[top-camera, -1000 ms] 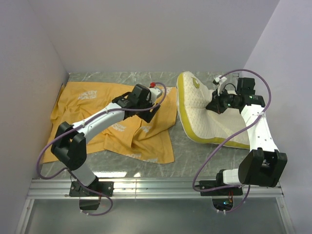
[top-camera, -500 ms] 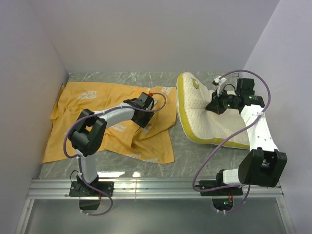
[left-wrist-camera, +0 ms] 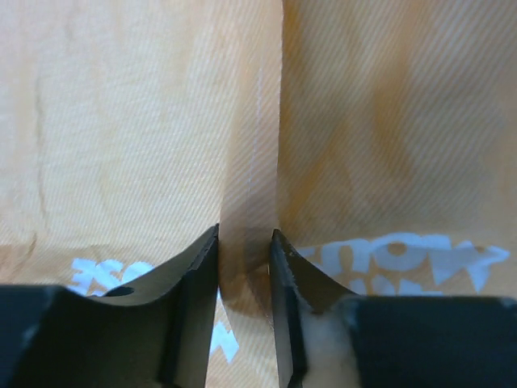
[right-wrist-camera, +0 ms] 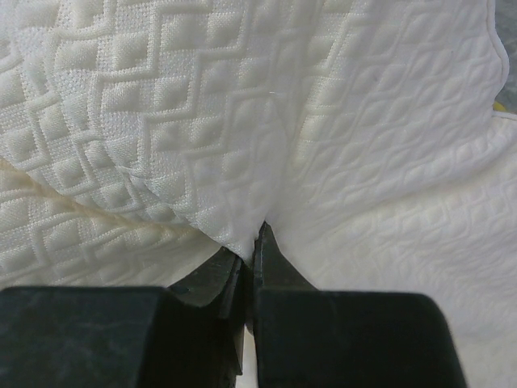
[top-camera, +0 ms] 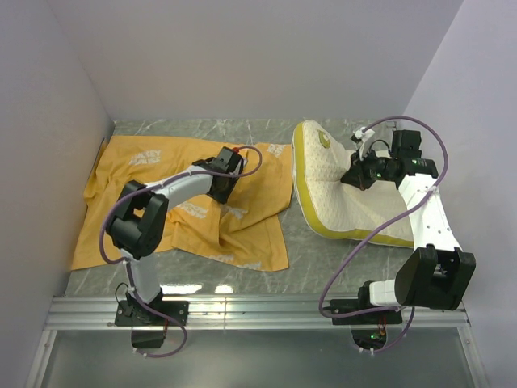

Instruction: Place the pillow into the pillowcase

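- Jaws seen from the top external view: the left jaws are down on the orange-yellow pillowcase (top-camera: 113, 166), which lies spread on the left of the tabletop (top-camera: 315, 255). The right jaws sit on the pillow (top-camera: 331, 202), which lies just beside the pillowcase on the right.
- Left wrist: the left jaws are closing on a raised fold of the pillowcase (left-wrist-camera: 250, 162).
- Right wrist: the right jaws are pinched together on a pucker of the quilted pillow (right-wrist-camera: 242, 121).
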